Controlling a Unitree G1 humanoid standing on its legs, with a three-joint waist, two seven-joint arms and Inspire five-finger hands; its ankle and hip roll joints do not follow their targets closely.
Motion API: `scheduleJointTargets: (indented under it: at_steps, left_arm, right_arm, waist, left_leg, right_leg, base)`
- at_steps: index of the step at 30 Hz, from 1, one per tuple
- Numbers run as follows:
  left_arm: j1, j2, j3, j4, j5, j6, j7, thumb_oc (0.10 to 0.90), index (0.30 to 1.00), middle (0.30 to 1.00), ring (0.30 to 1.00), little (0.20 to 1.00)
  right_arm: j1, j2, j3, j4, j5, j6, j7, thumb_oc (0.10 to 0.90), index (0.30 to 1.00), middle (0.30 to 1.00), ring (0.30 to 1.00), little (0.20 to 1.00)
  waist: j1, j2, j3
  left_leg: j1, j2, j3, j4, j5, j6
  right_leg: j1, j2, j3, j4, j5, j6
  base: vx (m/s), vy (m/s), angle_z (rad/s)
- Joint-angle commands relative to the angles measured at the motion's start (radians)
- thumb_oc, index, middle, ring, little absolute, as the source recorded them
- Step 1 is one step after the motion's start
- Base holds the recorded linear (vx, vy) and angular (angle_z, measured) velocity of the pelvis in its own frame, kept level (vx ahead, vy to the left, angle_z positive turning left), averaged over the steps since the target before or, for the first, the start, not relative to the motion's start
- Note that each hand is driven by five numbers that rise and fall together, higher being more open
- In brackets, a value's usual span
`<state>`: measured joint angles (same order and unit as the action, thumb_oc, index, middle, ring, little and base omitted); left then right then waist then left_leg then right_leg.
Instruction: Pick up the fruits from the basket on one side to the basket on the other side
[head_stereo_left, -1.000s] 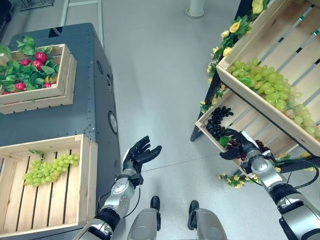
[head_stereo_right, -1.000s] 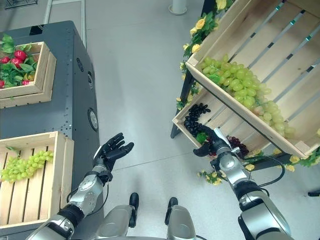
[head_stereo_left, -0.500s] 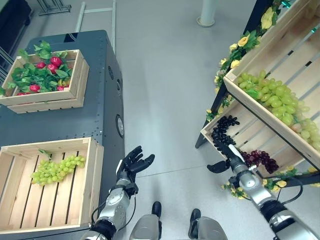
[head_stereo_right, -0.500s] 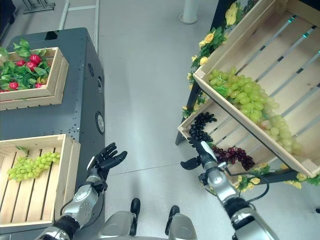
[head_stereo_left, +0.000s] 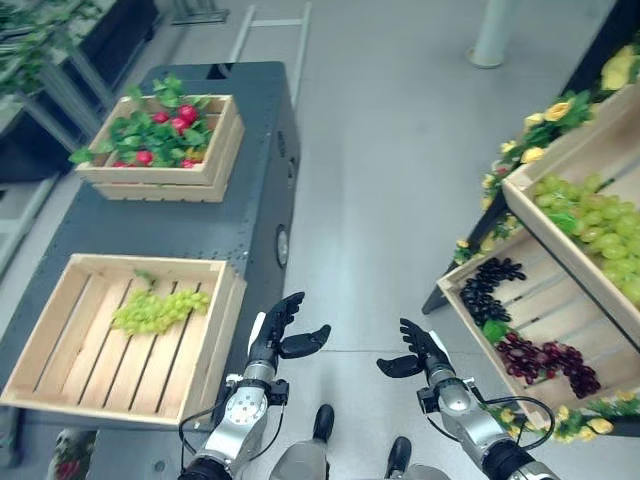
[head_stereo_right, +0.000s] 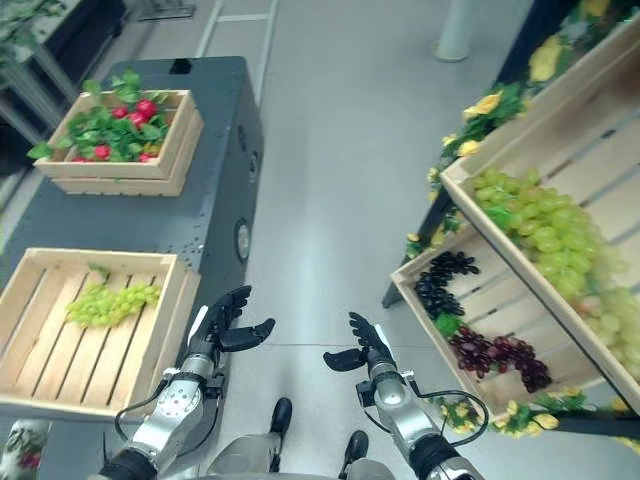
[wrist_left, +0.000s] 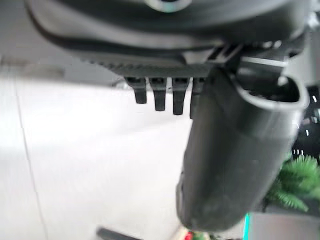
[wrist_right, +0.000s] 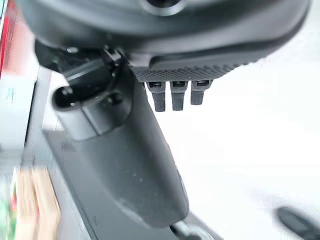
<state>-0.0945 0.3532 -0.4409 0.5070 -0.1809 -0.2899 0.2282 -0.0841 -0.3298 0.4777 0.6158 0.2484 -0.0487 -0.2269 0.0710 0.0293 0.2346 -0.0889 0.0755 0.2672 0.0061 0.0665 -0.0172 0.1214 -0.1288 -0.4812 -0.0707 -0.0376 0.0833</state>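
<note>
Far-left crate: a wooden crate stood on the far part of the dark grey cabinet, and it held red fruits among green leaves.
Near-left crate: a second wooden crate stood on the near part of the same cabinet, close to the robot. One bunch of green grapes lay on its slats, toward the far side.
Left hand: the left hand hung over the grey floor, just beside the near crate's corner but not touching it. Its fingers were straight and spread apart, the thumb stood out to the side, and it held nothing.
Right hand: the right hand hung over the floor too, near the left hand, with a gap between them. Its fingers were apart and relaxed, the thumb pointed toward the left hand — nothing was in it.
Lower shelf crate: on the right, a tilted wooden crate held a black grape bunch at the far end and a dark red grape bunch nearer, with a green leaf between them.
Upper shelf crate: above it, another tilted crate held a large heap of green grapes.
Shelf edge: yellow flowers with leaves ran along the frame of the shelf.
</note>
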Motion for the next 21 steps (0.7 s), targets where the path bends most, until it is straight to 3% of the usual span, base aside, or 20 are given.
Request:
scheduleJointTargets:
  at_steps: [1, 4, 7, 8, 9, 10, 12, 13, 14, 15, 16, 18, 21]
  left_arm:
    - [-0.054, 0.104, -0.028, -0.100, 0.182, -0.095, 0.051, 0.800, 0.900, 0.900, 0.900, 0.900]
    - [-0.042, 0.176, -0.007, -0.191, 0.259, -0.086, 0.058, 0.800, 0.900, 0.900, 0.900, 0.900]
    - [-0.032, 0.214, 0.030, -0.253, 0.274, -0.084, 0.030, 0.800, 0.900, 0.900, 0.900, 0.900]
    - [-0.022, 0.237, 0.043, -0.276, 0.292, -0.079, 0.025, 0.800, 0.900, 0.900, 0.900, 0.900]
    - [-0.021, 0.245, 0.042, -0.288, 0.304, -0.076, 0.022, 0.800, 0.900, 0.900, 0.900, 0.900]
    - [-0.022, 0.246, 0.041, -0.289, 0.305, -0.076, 0.021, 0.800, 0.900, 0.900, 0.900, 0.900]
    - [-0.054, 0.259, 0.027, -0.300, 0.318, -0.065, 0.027, 0.800, 0.900, 0.900, 0.900, 0.900]
    - [-0.059, 0.258, 0.025, -0.299, 0.318, -0.066, 0.027, 0.800, 0.900, 0.900, 0.900, 0.900]
    - [-0.101, 0.255, 0.007, -0.294, 0.326, -0.068, 0.037, 0.800, 0.900, 0.900, 0.900, 0.900]
    - [-0.104, 0.255, 0.005, -0.292, 0.326, -0.068, 0.039, 0.800, 0.900, 0.900, 0.900, 0.900]
    - [-0.131, 0.250, -0.018, -0.288, 0.335, -0.074, 0.033, 0.800, 0.900, 0.900, 0.900, 0.900]
    - [-0.130, 0.232, -0.027, -0.286, 0.345, -0.055, 0.062, 0.800, 0.900, 0.900, 0.900, 0.900]
    - [-0.111, 0.218, -0.008, -0.266, 0.310, -0.084, 0.047, 0.800, 0.900, 0.900, 0.900, 0.900]
  right_arm:
    - [-0.021, -0.005, -0.051, -0.027, 0.062, -0.124, -0.033, 0.800, 0.900, 0.900, 0.900, 0.900]
    - [0.001, -0.001, -0.079, 0.000, 0.051, -0.126, -0.015, 0.800, 0.900, 0.900, 0.900, 0.900]
    - [0.044, 0.003, -0.100, -0.041, 0.029, -0.120, -0.010, 0.800, 0.900, 0.900, 0.900, 0.900]
    - [0.070, -0.001, -0.109, -0.068, 0.031, -0.106, 0.000, 0.800, 0.900, 0.900, 0.900, 0.900]
    - [0.079, 0.000, -0.114, -0.071, 0.042, -0.101, -0.001, 0.800, 0.900, 0.900, 0.900, 0.900]
    - [0.081, 0.001, -0.115, -0.070, 0.045, -0.101, -0.003, 0.800, 0.900, 0.900, 0.900, 0.900]
    - [0.097, 0.014, -0.120, -0.056, 0.039, -0.115, 0.000, 0.800, 0.900, 0.900, 0.900, 0.900]
    - [0.096, 0.015, -0.119, -0.053, 0.040, -0.118, -0.003, 0.800, 0.900, 0.900, 0.900, 0.900]
    - [0.084, 0.015, -0.113, -0.027, 0.051, -0.131, -0.018, 0.800, 0.900, 0.900, 0.900, 0.900]
    - [0.082, 0.015, -0.113, -0.024, 0.051, -0.132, -0.018, 0.800, 0.900, 0.900, 0.900, 0.900]
    - [0.075, 0.019, -0.118, 0.008, 0.062, -0.138, -0.032, 0.800, 0.900, 0.900, 0.900, 0.900]
    - [0.043, 0.015, -0.112, 0.044, 0.062, -0.132, -0.004, 0.800, 0.900, 0.900, 0.900, 0.900]
    - [0.030, 0.001, -0.111, 0.047, 0.063, -0.133, 0.007, 0.800, 0.900, 0.900, 0.900, 0.900]
  waist:
    - [0.004, -0.008, -0.019]
    - [0.027, 0.010, -0.031]
    - [0.024, 0.022, -0.029]
    - [0.013, 0.032, -0.021]
    - [-0.004, 0.030, -0.016]
    - [-0.008, 0.029, -0.015]
    - [-0.061, 0.019, -0.013]
    - [-0.065, 0.019, -0.014]
    - [-0.093, 0.012, -0.013]
    - [-0.097, 0.014, -0.012]
    - [-0.124, 0.008, -0.013]
    - [-0.101, 0.001, -0.024]
    - [-0.074, -0.010, -0.027]
  left_leg:
    - [0.032, -0.026, -0.056, 0.010, 0.030, -0.027]
    - [0.060, -0.046, -0.055, 0.001, 0.008, 0.012]
    - [0.074, -0.078, -0.071, -0.011, 0.001, 0.051]
    - [0.090, -0.082, -0.095, -0.015, -0.005, 0.060]
    - [0.101, -0.086, -0.128, -0.026, -0.003, 0.057]
    - [0.103, -0.087, -0.135, -0.028, -0.003, 0.057]
    - [0.122, -0.096, -0.215, -0.050, -0.007, 0.049]
    - [0.122, -0.095, -0.221, -0.050, -0.009, 0.049]
    - [0.124, -0.102, -0.266, -0.050, -0.022, 0.050]
    - [0.125, -0.100, -0.271, -0.050, -0.025, 0.049]
    - [0.122, -0.110, -0.325, -0.042, -0.044, 0.061]
    - [0.101, -0.095, -0.319, -0.039, -0.027, 0.046]
    - [0.082, -0.082, -0.322, -0.033, -0.010, 0.025]
  right_leg:
    - [-0.065, -0.069, 0.086, 0.123, 0.079, 0.001]
    - [-0.059, -0.121, 0.062, 0.268, 0.059, 0.009]
    - [-0.157, -0.179, 0.104, 0.541, 0.124, 0.032]
    - [-0.213, -0.183, 0.148, 0.659, 0.134, 0.029]
    - [-0.235, -0.141, 0.195, 0.630, 0.132, 0.026]
    - [-0.237, -0.130, 0.202, 0.618, 0.131, 0.026]
    - [-0.266, -0.042, 0.289, 0.436, 0.136, 0.012]
    - [-0.269, -0.037, 0.298, 0.419, 0.139, 0.012]
    - [-0.288, -0.004, 0.373, 0.285, 0.138, 0.008]
    - [-0.282, 0.000, 0.372, 0.272, 0.139, 0.007]
    - [-0.285, 0.041, 0.460, 0.239, 0.128, 0.005]
    - [-0.234, 0.041, 0.417, 0.197, 0.101, -0.003]
    - [-0.174, 0.048, 0.383, 0.146, 0.093, -0.017]
  base:
    - [0.16, 0.229, 0.84]
    - [0.13, 0.254, 0.72]
    - [0.12, 0.234, 0.47]
    - [0.16, 0.073, 0.61]
    - [0.14, 0.007, 0.52]
    - [0.14, -0.170, 0.61]
    - [0.12, -0.215, 0.96]
    - [0.07, -0.247, 1.15]
    - [0.05, -0.166, 0.94]
    - [0.10, -0.280, 1.59]
    - [0.06, -0.237, 1.42]
    - [0.08, -0.277, 1.71]
    - [0.12, -0.175, 0.69]
